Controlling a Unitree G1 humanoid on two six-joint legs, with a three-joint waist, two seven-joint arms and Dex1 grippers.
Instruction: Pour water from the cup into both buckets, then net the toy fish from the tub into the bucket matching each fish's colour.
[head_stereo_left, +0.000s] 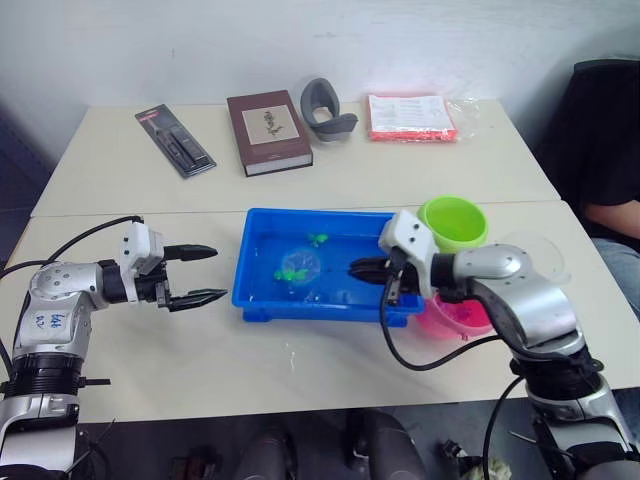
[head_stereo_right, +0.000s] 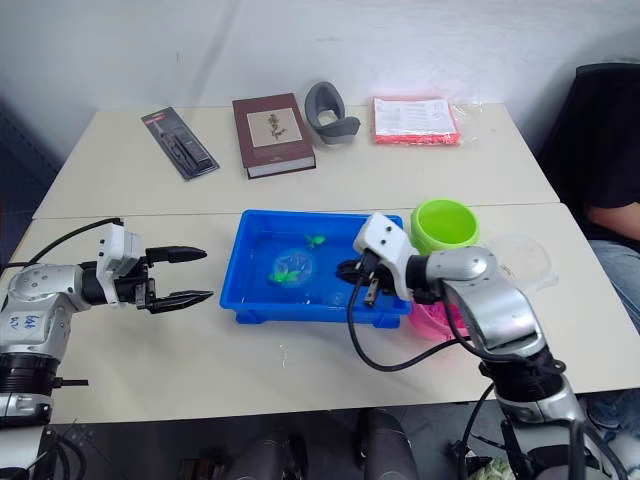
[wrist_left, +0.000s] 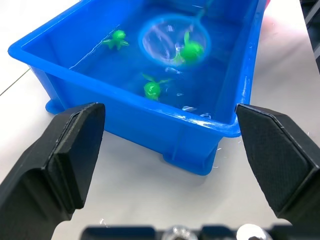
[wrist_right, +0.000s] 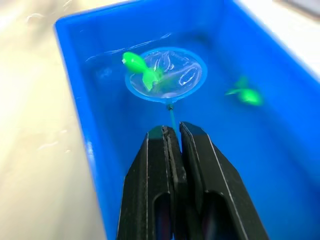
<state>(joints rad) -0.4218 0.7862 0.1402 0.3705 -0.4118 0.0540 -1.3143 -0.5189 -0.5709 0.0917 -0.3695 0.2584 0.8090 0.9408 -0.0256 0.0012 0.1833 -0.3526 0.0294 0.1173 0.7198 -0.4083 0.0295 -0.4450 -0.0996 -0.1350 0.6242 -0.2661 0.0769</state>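
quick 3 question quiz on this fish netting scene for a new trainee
1. True or false: the left gripper is shut on the net.
2. How many green fish lie in the tub: A one, B three, C five?
3. Fill in: the right gripper pinches the handle of the ____.

Key:
1. False; it hangs open beside the tub, holding nothing.
2. B; one sits at the net's hoop, two float loose.
3. Net, a round blue hoop dipped in the water.

The pale tabletop carries the blue tub, green bucket, pink bucket, clear cup (nearer half); beyond a seam: book, packets.
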